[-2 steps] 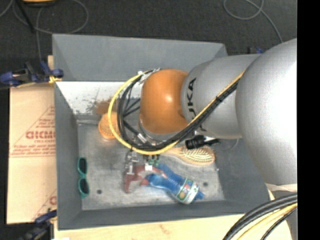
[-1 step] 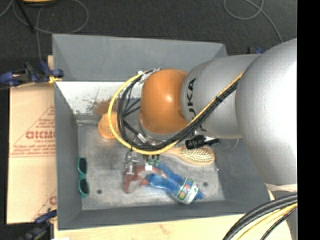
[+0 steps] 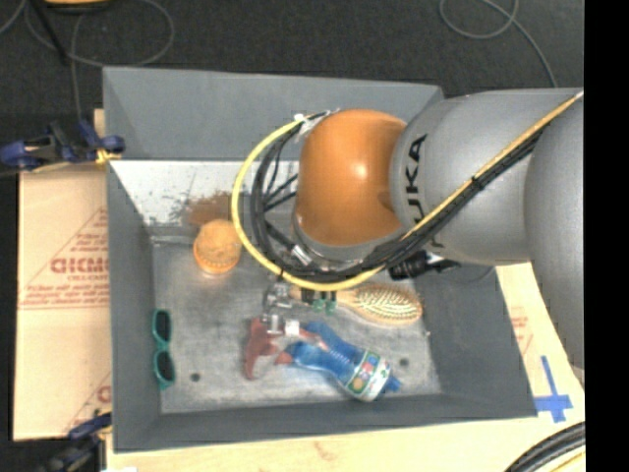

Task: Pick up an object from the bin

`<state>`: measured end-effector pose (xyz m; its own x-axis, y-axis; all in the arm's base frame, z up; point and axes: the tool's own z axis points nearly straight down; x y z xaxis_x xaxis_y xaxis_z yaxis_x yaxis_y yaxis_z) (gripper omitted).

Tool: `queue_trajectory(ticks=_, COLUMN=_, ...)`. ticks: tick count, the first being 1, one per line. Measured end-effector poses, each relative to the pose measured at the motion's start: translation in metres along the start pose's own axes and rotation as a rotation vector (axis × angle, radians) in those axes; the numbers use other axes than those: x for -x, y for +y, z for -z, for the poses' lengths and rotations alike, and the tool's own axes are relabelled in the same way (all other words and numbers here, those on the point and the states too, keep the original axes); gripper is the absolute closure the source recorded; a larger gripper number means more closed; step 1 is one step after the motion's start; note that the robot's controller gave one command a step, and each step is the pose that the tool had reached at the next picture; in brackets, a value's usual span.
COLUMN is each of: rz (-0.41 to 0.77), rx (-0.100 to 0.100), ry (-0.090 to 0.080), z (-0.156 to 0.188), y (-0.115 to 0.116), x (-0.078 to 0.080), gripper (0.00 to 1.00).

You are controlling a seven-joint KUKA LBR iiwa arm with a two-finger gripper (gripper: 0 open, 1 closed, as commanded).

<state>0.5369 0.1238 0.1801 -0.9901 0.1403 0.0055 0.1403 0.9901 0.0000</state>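
While the arm is reaching in from the right, the tool (image 3: 283, 311) is hanging low over the middle of the bin (image 3: 130, 293), partly under the orange cover. Open or closed: cannot tell. Just below it, a red-brown toy (image 3: 259, 347) is lying against a blue bottle (image 3: 339, 362). A wooden brush (image 3: 385, 306) is lying just to its right. An orange round piece (image 3: 216, 247) and teal sunglasses (image 3: 160, 347) are sitting further left.

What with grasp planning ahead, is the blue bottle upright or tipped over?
Tipped over: the blue bottle lies on its side on the bin floor, its whole length showing from above.
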Motion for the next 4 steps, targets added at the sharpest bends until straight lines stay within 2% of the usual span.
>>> queue_trajectory(ticks=1, rz=0.001, rx=0.002, ry=-0.007, z=0.071, y=0.003, x=0.015, gripper=1.00)
queue_trajectory(ticks=2, rz=0.068, rx=0.000, ry=-0.013, z=0.094, y=-0.001, x=0.016, gripper=1.00)
queue_trajectory(ticks=3, rz=0.086, rx=0.002, ry=-0.019, z=0.087, y=-0.002, x=0.011, gripper=1.00)
queue_trajectory(ticks=4, rz=0.266, rx=0.000, ry=-0.006, z=0.013, y=0.033, x=0.017, gripper=0.00)
